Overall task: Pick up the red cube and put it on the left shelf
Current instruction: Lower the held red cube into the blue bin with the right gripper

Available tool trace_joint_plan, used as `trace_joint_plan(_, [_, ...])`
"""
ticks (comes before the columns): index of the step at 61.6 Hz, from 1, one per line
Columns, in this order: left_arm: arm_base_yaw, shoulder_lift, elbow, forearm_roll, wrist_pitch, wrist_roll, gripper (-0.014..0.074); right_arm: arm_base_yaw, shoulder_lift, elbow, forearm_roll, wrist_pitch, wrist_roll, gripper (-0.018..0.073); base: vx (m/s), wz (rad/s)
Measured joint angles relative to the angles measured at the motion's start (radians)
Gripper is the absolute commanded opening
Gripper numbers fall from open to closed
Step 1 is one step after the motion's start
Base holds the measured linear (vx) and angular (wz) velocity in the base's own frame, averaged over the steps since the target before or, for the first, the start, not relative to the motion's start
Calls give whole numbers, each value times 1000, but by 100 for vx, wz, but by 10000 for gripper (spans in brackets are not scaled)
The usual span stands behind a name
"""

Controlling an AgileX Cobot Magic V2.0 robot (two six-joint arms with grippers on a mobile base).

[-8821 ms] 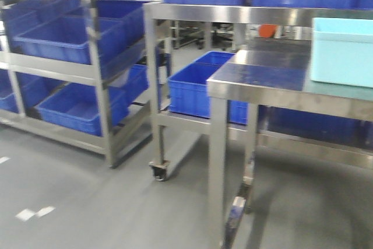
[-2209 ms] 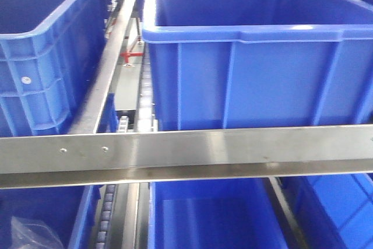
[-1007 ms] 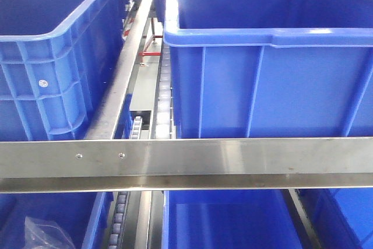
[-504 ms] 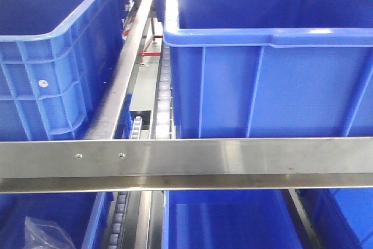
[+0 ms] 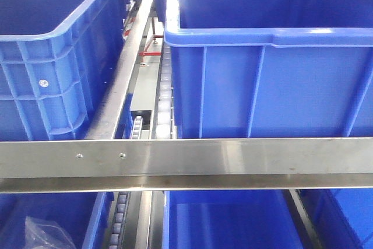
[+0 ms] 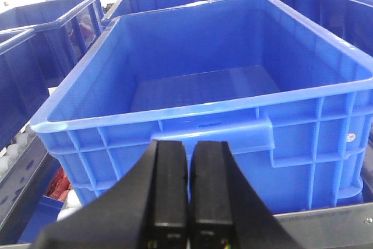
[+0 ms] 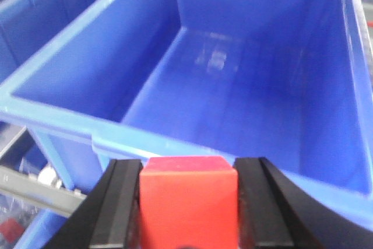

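The red cube (image 7: 187, 202) fills the space between the black fingers of my right gripper (image 7: 187, 166), which is shut on it. It hangs just before the near rim of an empty blue bin (image 7: 233, 103). My left gripper (image 6: 187, 147) is shut with nothing between its pads, in front of another empty blue bin (image 6: 198, 91). In the front view the shelf shows as a steel rail (image 5: 186, 158) with blue bins (image 5: 268, 56) standing on it. Neither gripper shows in that view.
A second blue bin (image 5: 52, 56) stands to the left on the same level, with a roller track (image 5: 163, 103) between the two. Lower bins (image 5: 227, 220) sit under the rail, one holding a clear plastic bag (image 5: 44, 234). More bins (image 6: 35, 33) crowd both sides.
Since 8.8 s ago the view has gone from a steel table and distant shelves to close up against the shelf's bins. Over the last second nothing has visibly moved.
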Motion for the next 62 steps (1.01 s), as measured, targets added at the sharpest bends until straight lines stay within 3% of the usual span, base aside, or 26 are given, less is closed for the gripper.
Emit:
trace_joint_plan(15, [0,0,0,0,0,0,106,0,213,-114,0,-25,0,57,0,0])
trace_joint_plan(44, [0,0,0,0,0,0,106,0,761,-542,0,-101,0,72,0,0])
trace_joint_plan(47, [0,0,0,0,0,0,106,0,809,-580,0,-99,0,114,0,0])
trace_joint_plan(58, [0,0,0,0,0,0,106,0,943,-681,-1,-80,0,440,0,0])
trace_joint_plan(62, [0,0,0,0,0,0,106,0,973,-702,-1,-70,0,508,0,0])
